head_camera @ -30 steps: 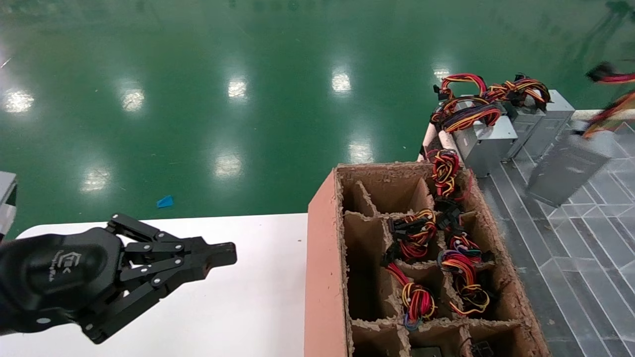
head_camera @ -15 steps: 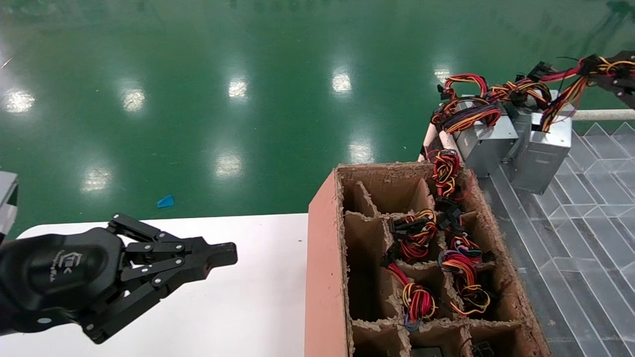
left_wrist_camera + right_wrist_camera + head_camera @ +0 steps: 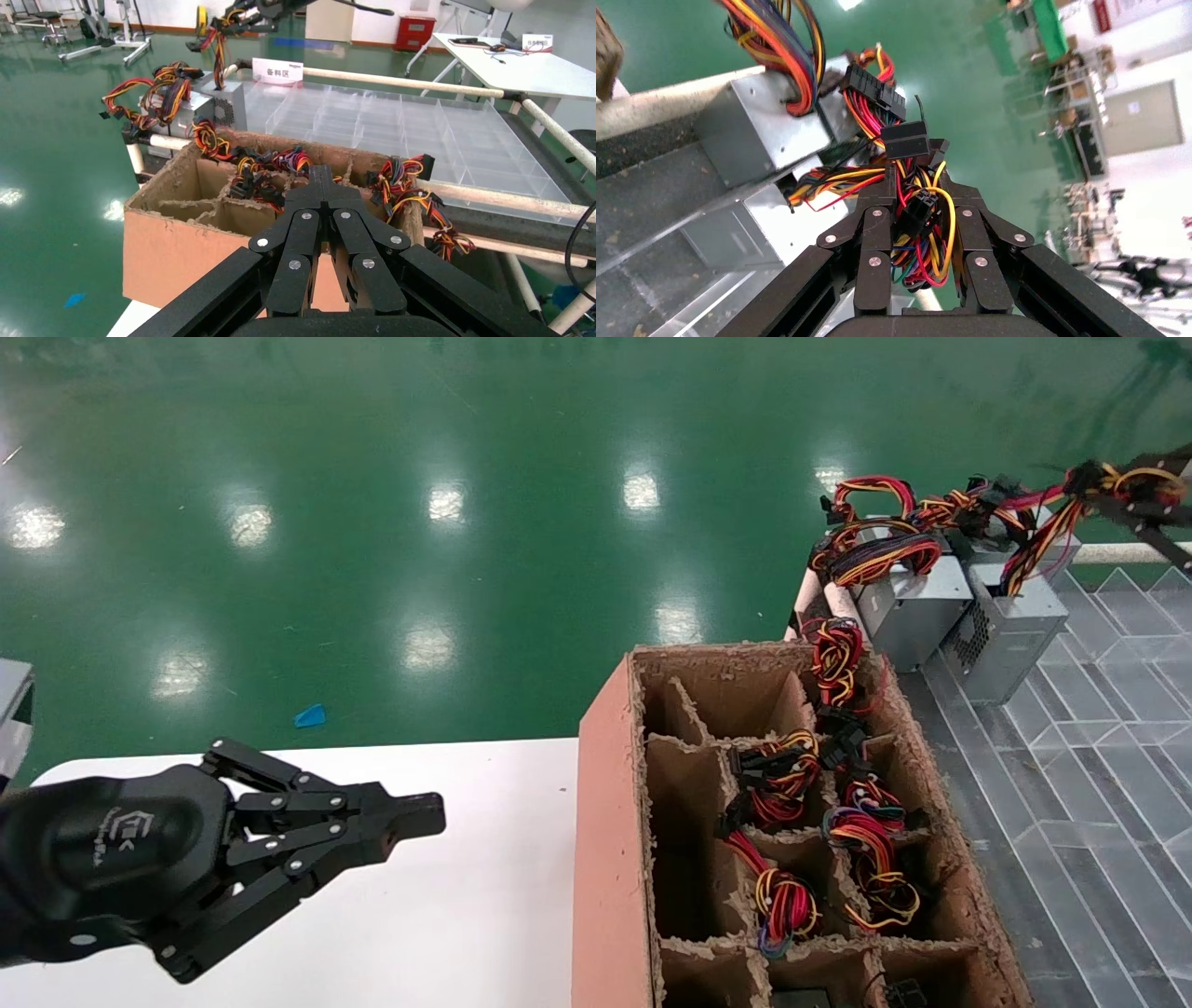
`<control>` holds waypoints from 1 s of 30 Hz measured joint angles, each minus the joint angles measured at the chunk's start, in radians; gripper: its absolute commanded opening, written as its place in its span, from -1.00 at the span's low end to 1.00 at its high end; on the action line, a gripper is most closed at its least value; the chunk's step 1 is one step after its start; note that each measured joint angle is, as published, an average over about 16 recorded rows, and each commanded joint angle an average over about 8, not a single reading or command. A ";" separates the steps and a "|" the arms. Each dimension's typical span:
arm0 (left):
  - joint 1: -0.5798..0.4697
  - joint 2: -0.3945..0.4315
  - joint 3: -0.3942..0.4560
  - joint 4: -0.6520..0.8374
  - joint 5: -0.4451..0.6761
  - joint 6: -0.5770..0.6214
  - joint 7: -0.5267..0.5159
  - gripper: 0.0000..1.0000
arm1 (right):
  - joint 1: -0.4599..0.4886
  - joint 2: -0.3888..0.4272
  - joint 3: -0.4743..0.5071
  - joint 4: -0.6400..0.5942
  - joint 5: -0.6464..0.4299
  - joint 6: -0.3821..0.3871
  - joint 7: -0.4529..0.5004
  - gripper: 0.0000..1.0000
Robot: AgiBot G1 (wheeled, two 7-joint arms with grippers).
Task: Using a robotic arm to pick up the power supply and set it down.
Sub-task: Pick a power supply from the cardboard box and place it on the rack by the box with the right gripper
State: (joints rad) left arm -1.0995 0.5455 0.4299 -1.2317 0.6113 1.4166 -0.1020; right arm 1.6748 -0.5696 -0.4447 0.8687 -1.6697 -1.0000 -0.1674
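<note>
The right end effector pinches the wire bundle of the power supply, which rests on the clear tray beyond the cardboard box. The left end effector, fingers pressed together, hovers over the white counter beside that box.

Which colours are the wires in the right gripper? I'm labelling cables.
Red, yellow, orange and black wires in the right gripper; clearest in the right wrist view.

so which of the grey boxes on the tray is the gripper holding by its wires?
The power supply nearest the right end of the row, showing a perforated vent side. Its wire bundle runs up into the right gripper; the others' wires lie loose on top.
</note>
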 measured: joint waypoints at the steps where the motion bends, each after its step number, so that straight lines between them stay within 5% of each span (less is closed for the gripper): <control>1: 0.000 0.000 0.000 0.000 0.000 0.000 0.000 -1.00 | 0.004 -0.007 -0.001 -0.016 -0.003 0.005 -0.003 -1.00; 17: 0.000 0.000 0.000 0.000 0.000 0.000 0.000 -1.00 | 0.090 -0.147 -0.005 -0.263 -0.020 0.095 -0.126 -1.00; 30: 0.000 0.000 0.000 0.000 0.000 0.000 0.000 -1.00 | 0.133 -0.191 -0.010 -0.397 -0.015 0.075 -0.203 -1.00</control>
State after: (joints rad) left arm -1.0995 0.5455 0.4299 -1.2317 0.6113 1.4166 -0.1020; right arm 1.8075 -0.7610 -0.4552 0.4712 -1.6844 -0.9246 -0.3702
